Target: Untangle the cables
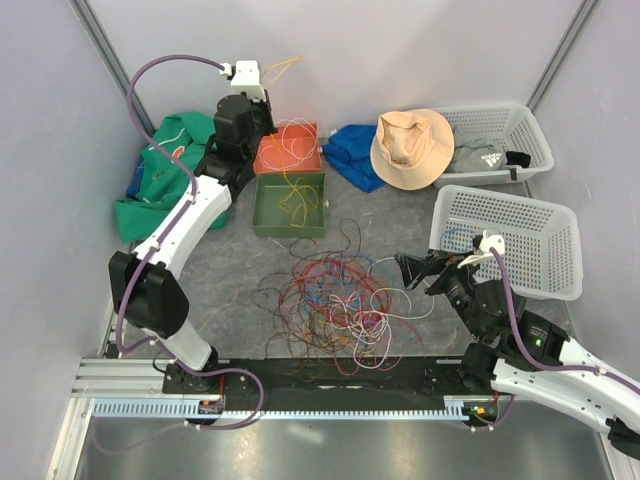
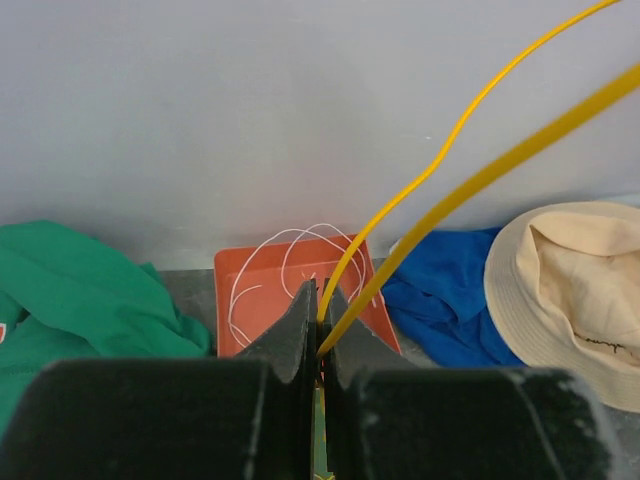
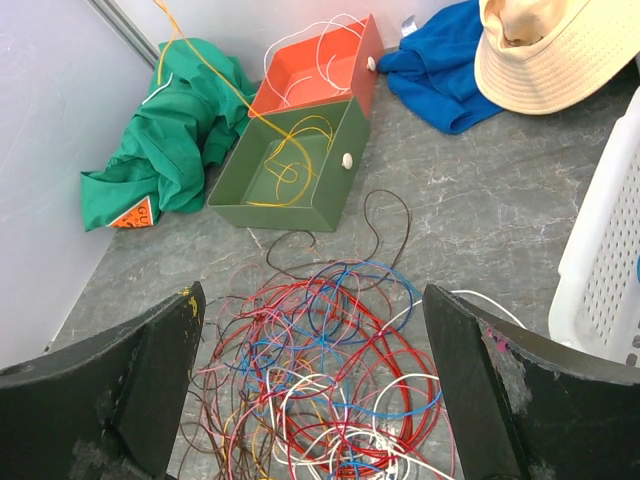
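Your right tool (image 3: 312, 295), spread wide, hovers well above the worktop with tangled multicoloured thin cables (image 1: 335, 300) just ahead; your left tool (image 2: 320, 300), arm stretched high, pinches a yellow wire (image 2: 610, 102).

The worktop (image 1: 400, 215) is viewed from above and behind the arm bases (image 1: 190, 375), set along the bottom edge, with the back wall (image 1: 350, 50) faced and the whole scene taken in. The left wrist view is taken close behind the left gripper (image 2: 320, 297), raised and aimed nearly level at that wall. The right wrist view is angled forward and down between the fingers (image 3: 130, 380) of the right gripper (image 3: 310, 300), nearer the worktop. The orange tray (image 1: 275, 155), blue cloth (image 1: 355, 150), hat (image 1: 412, 148) and green cloth (image 1: 160, 180) are shared by all three views; the green tray (image 1: 290, 205) and the heap of cables (image 1: 335, 300) by the top and right wrist views.
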